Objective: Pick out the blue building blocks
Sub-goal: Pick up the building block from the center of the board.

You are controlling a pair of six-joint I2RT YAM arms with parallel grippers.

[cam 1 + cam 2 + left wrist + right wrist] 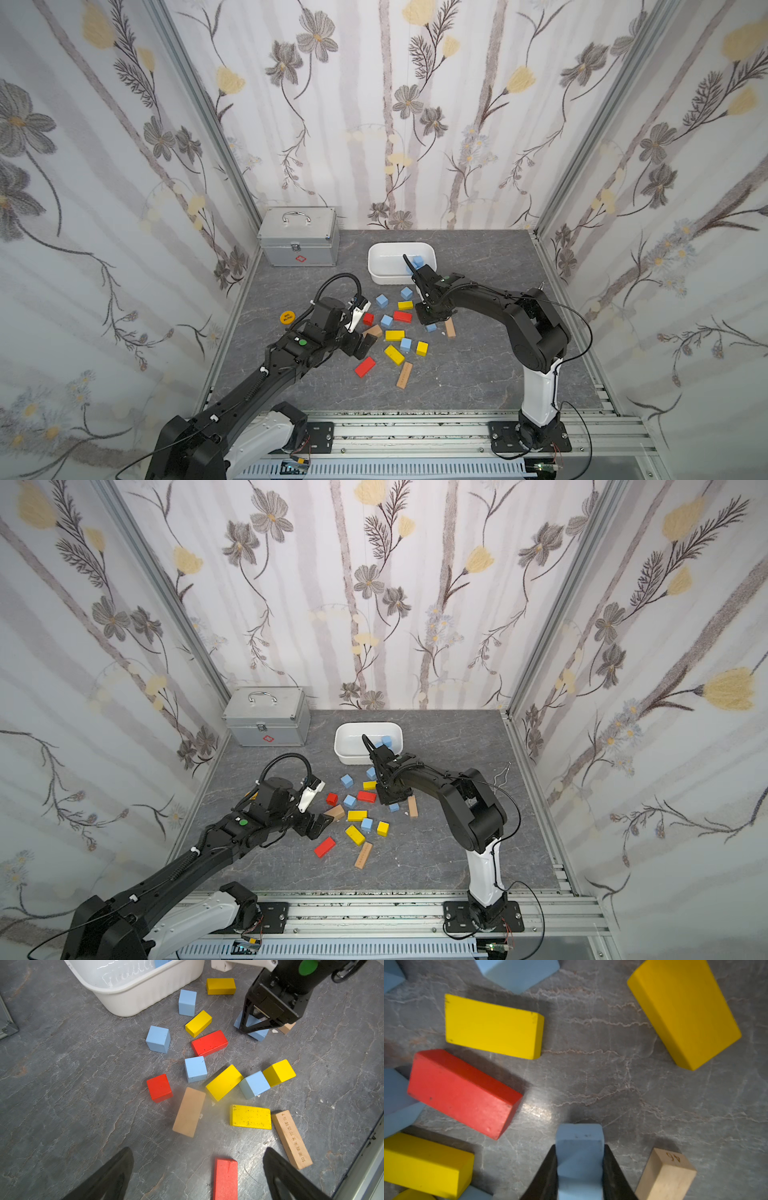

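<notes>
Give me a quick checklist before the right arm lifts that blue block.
1. Grip: right gripper shut on the blue block: ok.
2. Hold firm enough to lift: cannot tell.
3. Neighbour: tan block clear of the gripper: ok.
4. Target: white tub has room: ok.
5. Other arm: left gripper open, away from the route to the tub: ok.

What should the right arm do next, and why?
Probably lift straight up: the right gripper is shut on a blue block at the level of the table, and the white tub holding other blue blocks sits nearby.
</notes>
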